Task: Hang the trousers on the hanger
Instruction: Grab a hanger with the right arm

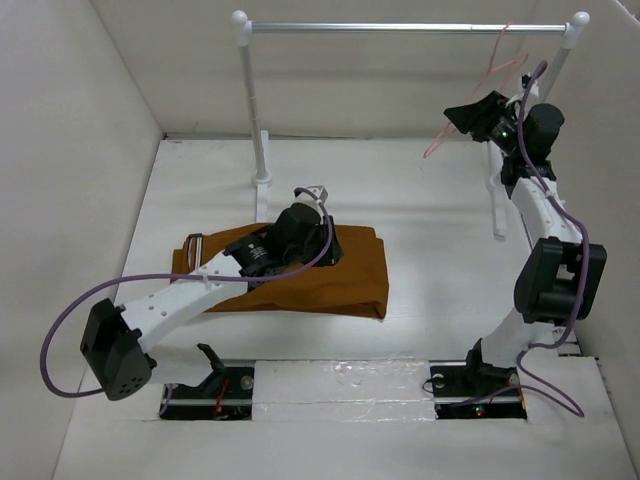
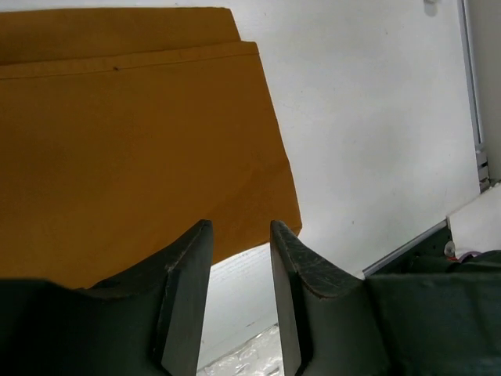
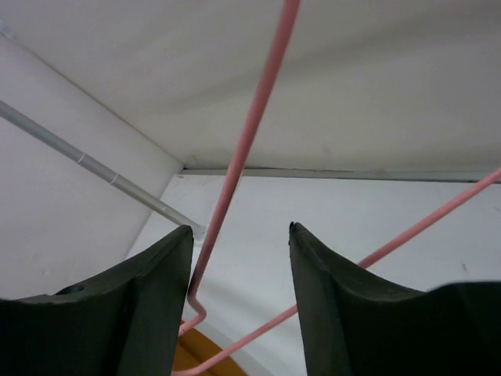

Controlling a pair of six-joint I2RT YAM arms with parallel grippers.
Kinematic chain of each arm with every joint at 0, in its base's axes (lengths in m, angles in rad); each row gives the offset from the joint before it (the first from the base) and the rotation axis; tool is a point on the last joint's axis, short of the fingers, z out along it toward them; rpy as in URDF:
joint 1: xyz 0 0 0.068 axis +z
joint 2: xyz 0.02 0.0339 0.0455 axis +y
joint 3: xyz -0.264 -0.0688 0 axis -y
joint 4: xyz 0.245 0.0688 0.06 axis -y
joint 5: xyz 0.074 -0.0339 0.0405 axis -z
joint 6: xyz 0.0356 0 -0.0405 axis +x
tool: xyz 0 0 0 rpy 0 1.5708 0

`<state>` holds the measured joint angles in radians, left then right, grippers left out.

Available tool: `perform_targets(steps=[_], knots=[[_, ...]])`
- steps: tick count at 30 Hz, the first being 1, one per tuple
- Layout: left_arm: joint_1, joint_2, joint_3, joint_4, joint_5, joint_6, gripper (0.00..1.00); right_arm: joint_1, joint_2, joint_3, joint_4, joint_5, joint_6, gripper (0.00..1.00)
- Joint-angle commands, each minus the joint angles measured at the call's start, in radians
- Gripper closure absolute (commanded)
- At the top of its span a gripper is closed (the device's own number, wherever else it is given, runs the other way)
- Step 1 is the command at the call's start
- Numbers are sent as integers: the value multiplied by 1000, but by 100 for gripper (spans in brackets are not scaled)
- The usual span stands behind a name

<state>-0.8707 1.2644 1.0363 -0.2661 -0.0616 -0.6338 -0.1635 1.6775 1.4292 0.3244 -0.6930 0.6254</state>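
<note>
The rust-brown trousers (image 1: 340,285) lie folded flat on the table; they fill the upper left of the left wrist view (image 2: 133,141). My left gripper (image 1: 292,248) hovers over their middle, open and empty (image 2: 241,227), with its fingertips hidden under the wrist in the top view. The thin pink hanger (image 1: 488,68) hangs from the right end of the rail. My right gripper (image 1: 468,118) is raised beside it and open (image 3: 239,235). The hanger's wire (image 3: 235,164) runs between the fingers, close to the left finger (image 3: 160,274). A bit of the trousers shows below (image 3: 196,356).
The silver rail (image 1: 400,27) on white posts (image 1: 262,150) spans the back of the table and its left post also shows in the right wrist view (image 3: 94,164). White walls enclose the left, back and right. The arm bases' rail (image 2: 423,239) runs along the near edge.
</note>
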Motion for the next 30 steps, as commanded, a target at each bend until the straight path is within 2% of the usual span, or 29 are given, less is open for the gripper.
perform_targets(steps=[1, 3, 5, 10, 15, 19, 25, 27, 30], knots=[[-5, -63, -1, -15, -46, -3, 69, 24, 11, -26, 274, -28, 129, 44], [-5, -66, -10, -18, -47, -12, 69, 24, 16, -44, 338, -26, 149, 56], [-5, -66, -22, -6, -38, -21, 70, 33, 14, -58, 390, -28, 178, 77], [-5, -51, -10, -12, -35, -27, 70, 33, -19, -41, 363, -23, 131, 98], [-5, -23, 120, -53, -67, 11, 67, 33, -50, -7, 301, -53, 105, 100], [-5, 23, 287, -64, -58, 62, 63, 33, -90, -45, 274, -82, 109, 100], [-5, 136, 519, -65, -40, 135, 49, 42, -139, -165, 285, -145, 96, 100], [-5, 182, 583, -56, -21, 154, 38, 42, -170, -217, 262, -158, 59, 100], [-5, 248, 695, -27, 3, 184, 33, 42, -217, -289, 193, -180, -1, 100]])
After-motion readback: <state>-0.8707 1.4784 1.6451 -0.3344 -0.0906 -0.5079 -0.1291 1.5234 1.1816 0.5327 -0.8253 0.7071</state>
